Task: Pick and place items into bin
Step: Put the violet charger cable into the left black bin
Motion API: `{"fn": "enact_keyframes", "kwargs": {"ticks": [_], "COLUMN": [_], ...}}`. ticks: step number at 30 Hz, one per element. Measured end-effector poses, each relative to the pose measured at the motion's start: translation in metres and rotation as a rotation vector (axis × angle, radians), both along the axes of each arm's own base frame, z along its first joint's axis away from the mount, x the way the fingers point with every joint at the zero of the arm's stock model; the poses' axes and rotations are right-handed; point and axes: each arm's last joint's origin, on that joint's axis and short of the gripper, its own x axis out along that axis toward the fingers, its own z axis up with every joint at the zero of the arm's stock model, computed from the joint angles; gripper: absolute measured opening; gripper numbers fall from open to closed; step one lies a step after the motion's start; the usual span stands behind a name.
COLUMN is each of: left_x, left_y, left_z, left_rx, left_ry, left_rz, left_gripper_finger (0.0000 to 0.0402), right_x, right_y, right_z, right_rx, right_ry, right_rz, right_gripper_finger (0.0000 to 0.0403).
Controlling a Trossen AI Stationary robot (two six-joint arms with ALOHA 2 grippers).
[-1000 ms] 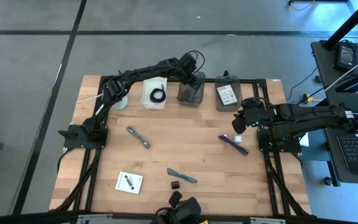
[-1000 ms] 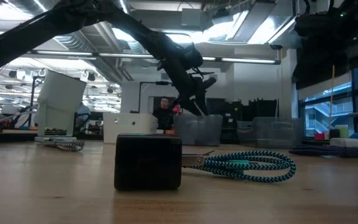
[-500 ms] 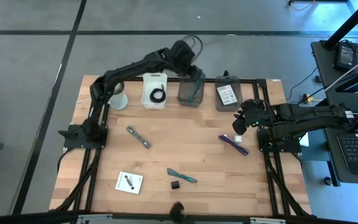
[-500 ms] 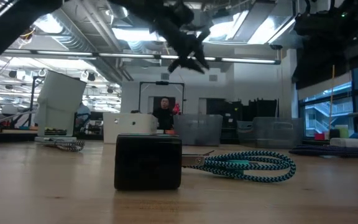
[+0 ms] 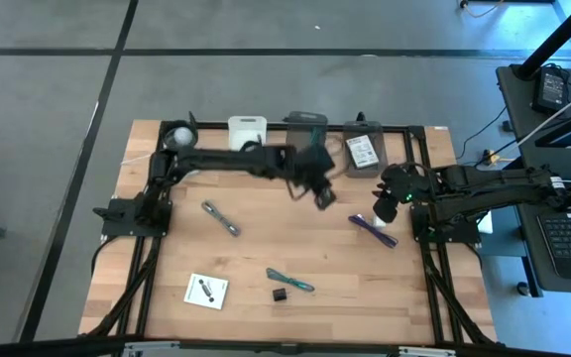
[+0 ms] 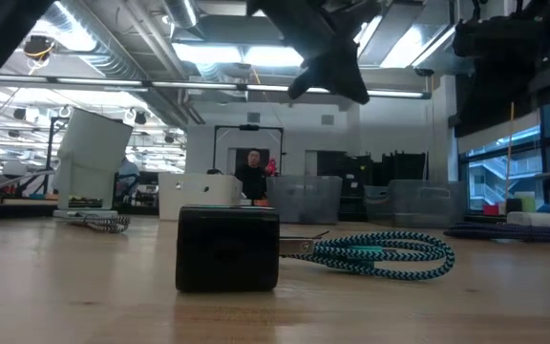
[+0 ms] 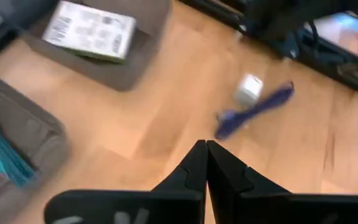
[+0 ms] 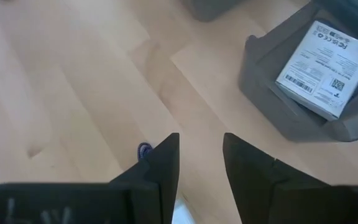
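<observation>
I am seeing my left gripper [image 5: 321,194] hanging over bare wood in the middle of the table [image 5: 256,253], its fingers [image 7: 194,168] clenched tip to tip on nothing. Ahead of those fingers the purple strip [image 7: 253,112] is lying flat on the table with the white cube [image 7: 249,89] touching it, and off to one side the grey bin [image 7: 114,68] is holding a white printed box [image 7: 90,30]; teal cord [image 7: 2,152] is showing in the neighbouring bin. My right gripper [image 5: 383,206] is hovering well above the near end of the purple strip [image 5: 373,226], fingers [image 8: 160,163] parted with nothing between them, the strip's tip [image 8: 143,150] showing just beside one finger. The grey bundled cable [image 5: 221,219], teal tie [image 5: 290,281], tiny black block [image 5: 280,295] and a white card [image 5: 206,290] are lying well apart from both grippers, nearer the table's front edge.
</observation>
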Motion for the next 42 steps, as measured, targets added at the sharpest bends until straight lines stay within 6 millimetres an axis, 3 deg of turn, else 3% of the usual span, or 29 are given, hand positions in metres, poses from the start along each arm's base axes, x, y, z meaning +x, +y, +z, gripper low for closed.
{"fn": "enact_keyframes", "kwargs": {"ticks": [5,11,21,27,34,42], "left_x": [-0.013,-0.062,-0.173,-0.228,-0.265,-0.279], "left_y": [-0.048,-0.08,-0.079,-0.072,-0.068,-0.068], "left_z": [-0.018,-0.011,-0.026,-0.032,-0.029,-0.02], "left_rx": [0.061,0.186,0.229,0.223,0.306,0.395], "left_ry": [0.003,-0.13,-0.283,-0.367,-0.429,-0.476], "left_rz": [-0.072,-0.038,-0.058,-0.046,-0.111,-0.201], "left_gripper_finger": [0.0001,0.0001,0.0001,0.0001,0.0002,0.0002], "right_x": [0.001,0.016,0.079,0.107,0.122,0.125], "right_y": [0.0,0.004,0.008,-0.002,-0.014,-0.014], "right_z": [0.001,-0.003,-0.025,-0.042,-0.082,-0.115], "right_rx": [-0.024,0.024,0.081,0.19,0.379,0.421], "right_ry": [0.005,0.003,0.204,0.397,0.582,0.757], "right_rz": [0.051,0.179,0.224,0.132,0.138,0.117], "right_gripper_finger": [0.0127,0.0136,0.0218,0.0233,0.022,0.0187]}}
